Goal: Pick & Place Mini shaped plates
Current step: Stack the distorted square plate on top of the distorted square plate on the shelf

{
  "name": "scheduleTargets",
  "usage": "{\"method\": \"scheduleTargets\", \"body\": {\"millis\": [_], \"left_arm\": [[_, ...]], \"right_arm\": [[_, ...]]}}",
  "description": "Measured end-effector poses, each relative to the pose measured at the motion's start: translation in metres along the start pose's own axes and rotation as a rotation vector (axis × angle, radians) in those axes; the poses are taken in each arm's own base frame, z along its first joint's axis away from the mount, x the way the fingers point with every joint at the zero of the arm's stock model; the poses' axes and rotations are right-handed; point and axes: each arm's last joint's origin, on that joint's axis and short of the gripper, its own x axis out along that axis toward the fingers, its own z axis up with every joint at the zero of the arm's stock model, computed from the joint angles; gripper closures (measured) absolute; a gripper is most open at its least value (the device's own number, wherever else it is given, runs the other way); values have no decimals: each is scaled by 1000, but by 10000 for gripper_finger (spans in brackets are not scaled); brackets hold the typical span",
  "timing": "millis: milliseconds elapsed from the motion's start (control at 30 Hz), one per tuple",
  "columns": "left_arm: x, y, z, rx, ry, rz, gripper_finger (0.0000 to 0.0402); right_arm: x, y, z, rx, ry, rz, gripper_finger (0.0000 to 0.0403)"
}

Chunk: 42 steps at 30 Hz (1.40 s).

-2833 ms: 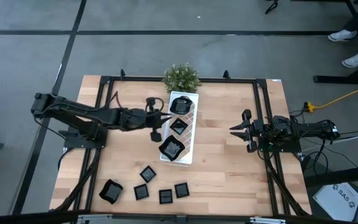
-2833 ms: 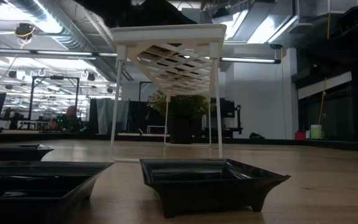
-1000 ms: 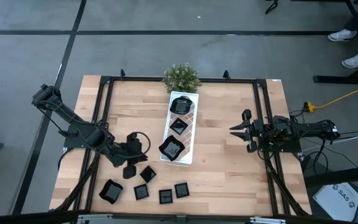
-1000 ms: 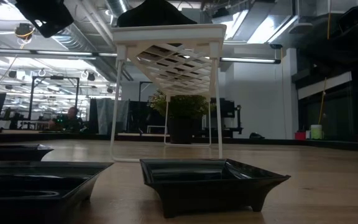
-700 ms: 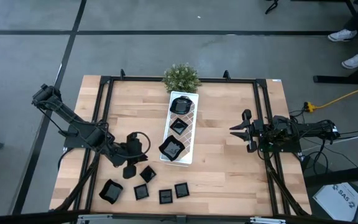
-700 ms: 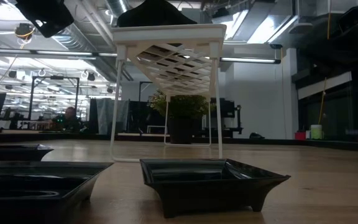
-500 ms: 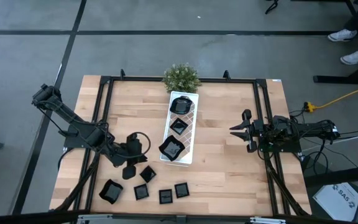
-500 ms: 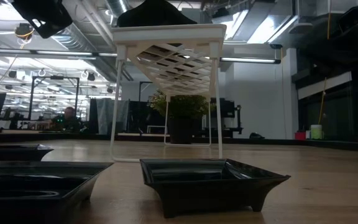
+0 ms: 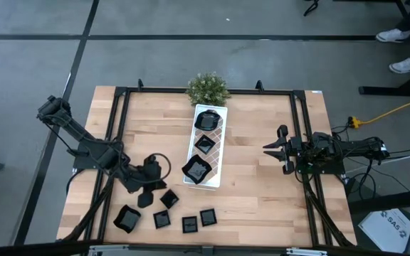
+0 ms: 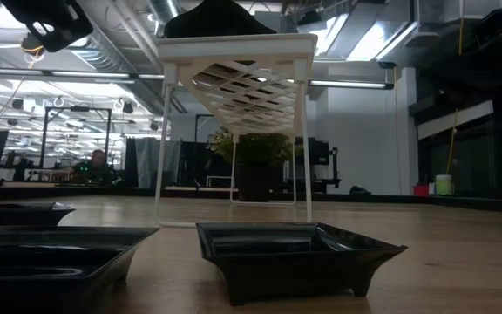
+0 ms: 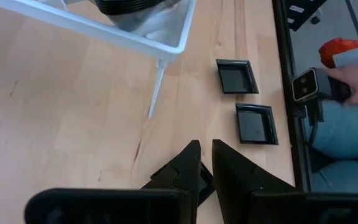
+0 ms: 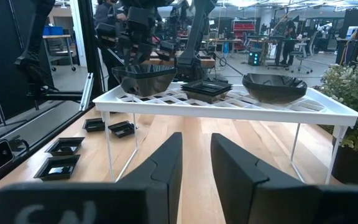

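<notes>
Three glossy black mini plates sit on the white lattice tray, which stands on thin legs. Several more plates lie on the wood near the table's front edge. My left gripper hangs above the table just left of one of them. Its fingers are a narrow gap apart with nothing between them, and they mostly hide that plate. My right gripper waits at the table's right side, level, open and empty.
A small green potted plant stands at the far end of the tray. A black frame runs around the table. A person's hand and legs show beyond the front edge. Bare wood lies between the tray and the right arm.
</notes>
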Motion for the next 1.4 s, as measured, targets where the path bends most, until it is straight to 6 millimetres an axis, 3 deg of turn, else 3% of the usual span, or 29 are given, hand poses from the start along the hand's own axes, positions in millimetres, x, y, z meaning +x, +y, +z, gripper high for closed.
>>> {"method": "scheduleTargets", "body": {"millis": [467, 1400], "left_arm": [[17, -18, -21, 35, 89, -1, 370], [54, -41, -38, 27, 123, -65, 370]], "right_arm": [[0, 0, 0, 0, 0, 1, 318], [0, 0, 0, 0, -1, 1, 318]]}}
